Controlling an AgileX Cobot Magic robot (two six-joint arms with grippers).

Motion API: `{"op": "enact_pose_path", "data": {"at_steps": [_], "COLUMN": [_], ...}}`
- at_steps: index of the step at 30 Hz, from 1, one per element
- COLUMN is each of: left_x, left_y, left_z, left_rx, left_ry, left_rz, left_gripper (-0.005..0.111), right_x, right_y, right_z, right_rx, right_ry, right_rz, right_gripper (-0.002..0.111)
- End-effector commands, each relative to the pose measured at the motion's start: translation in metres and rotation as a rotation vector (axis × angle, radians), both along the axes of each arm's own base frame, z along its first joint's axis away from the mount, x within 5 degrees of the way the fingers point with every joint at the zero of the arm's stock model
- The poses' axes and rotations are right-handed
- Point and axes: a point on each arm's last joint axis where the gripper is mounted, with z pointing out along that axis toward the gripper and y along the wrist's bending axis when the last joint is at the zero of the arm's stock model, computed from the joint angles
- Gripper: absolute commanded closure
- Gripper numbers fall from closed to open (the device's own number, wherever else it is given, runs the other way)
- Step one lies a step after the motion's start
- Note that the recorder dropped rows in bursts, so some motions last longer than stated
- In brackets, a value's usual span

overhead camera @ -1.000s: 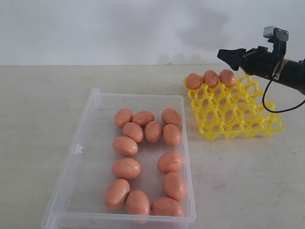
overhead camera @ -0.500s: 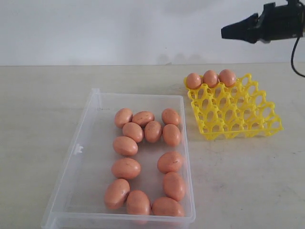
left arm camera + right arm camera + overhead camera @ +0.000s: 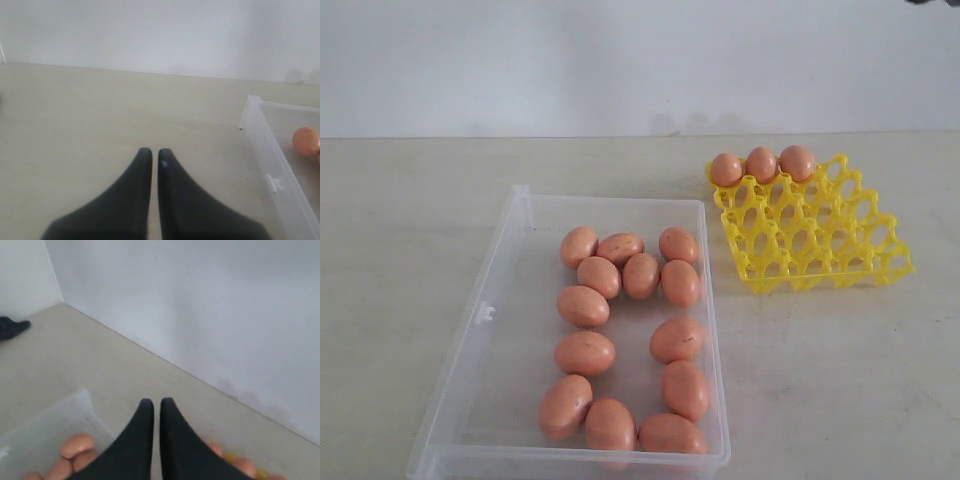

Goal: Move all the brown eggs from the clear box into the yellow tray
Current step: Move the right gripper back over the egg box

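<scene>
Several brown eggs (image 3: 620,330) lie in the clear box (image 3: 500,280) at the front left of the table. Three more eggs (image 3: 761,164) sit in the back row of the yellow tray (image 3: 820,240), which stands to the right of the box. No gripper shows in the exterior view. My left gripper (image 3: 151,152) is shut and empty over bare table beside the clear box's (image 3: 262,135) wall, with one egg (image 3: 306,141) visible inside. My right gripper (image 3: 154,402) is shut and empty, high above the gap between the box eggs (image 3: 76,446) and the yellow tray (image 3: 232,458).
A plain white wall stands behind the beige table (image 3: 410,200). A small latch (image 3: 484,312) sticks out from the box's left wall. My left gripper shows far off above the table in the right wrist view.
The right arm rose from just behind the yellow tray and left the exterior view at the top right. Eggs, box and tray have not moved.
</scene>
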Motion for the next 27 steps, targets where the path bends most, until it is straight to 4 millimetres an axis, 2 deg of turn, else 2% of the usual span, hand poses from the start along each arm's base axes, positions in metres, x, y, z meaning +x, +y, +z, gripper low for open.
{"op": "enact_pose_path", "data": {"at_steps": [1, 2, 5, 7, 11, 16, 18, 21, 23, 24, 25, 27], "left_x": [0.0, 0.0, 0.0, 0.0, 0.0, 0.0, 0.0, 0.0, 0.0, 0.0, 0.0, 0.0], "left_y": [0.0, 0.0, 0.0, 0.0, 0.0, 0.0, 0.0, 0.0, 0.0, 0.0, 0.0, 0.0], "left_z": [0.0, 0.0, 0.0, 0.0, 0.0, 0.0, 0.0, 0.0, 0.0, 0.0, 0.0, 0.0], "left_rx": [0.0, 0.0, 0.0, 0.0, 0.0, 0.0, 0.0, 0.0, 0.0, 0.0, 0.0, 0.0], "left_ry": [-0.006, -0.006, -0.006, -0.006, -0.006, -0.006, -0.006, -0.006, -0.006, -0.006, -0.006, -0.006], "left_rz": [0.003, 0.003, 0.003, 0.003, 0.003, 0.003, 0.003, 0.003, 0.003, 0.003, 0.003, 0.003], "left_gripper": [0.103, 0.103, 0.103, 0.103, 0.103, 0.103, 0.103, 0.103, 0.103, 0.103, 0.103, 0.103], "right_x": [-0.023, -0.029, -0.044, -0.05, -0.061, -0.075, -0.073, -0.061, -0.054, -0.051, -0.047, -0.037], "right_y": [-0.005, -0.005, 0.002, 0.019, 0.078, 0.151, 0.178, 0.208, 0.228, 0.241, 0.252, 0.269], "right_z": [-0.044, -0.056, -0.073, -0.08, -0.087, -0.077, -0.08, -0.088, -0.096, -0.101, -0.106, -0.12], "right_rx": [-0.329, -0.444, -0.546, -0.614, -0.632, -0.523, -0.52, -0.537, -0.625, -0.673, -0.696, -0.718], "right_ry": [-0.016, 0.003, 0.066, 0.134, 0.359, 0.587, 0.706, 0.746, 0.647, 0.574, 0.52, 0.472], "right_rz": [-0.314, -0.468, -0.797, -0.785, -0.405, 0.1, 0.316, 0.496, 0.647, 0.731, 0.765, 0.751], "right_gripper": [0.109, 0.109, 0.109, 0.109, 0.109, 0.109, 0.109, 0.108, 0.099, 0.087, 0.075, 0.063]}}
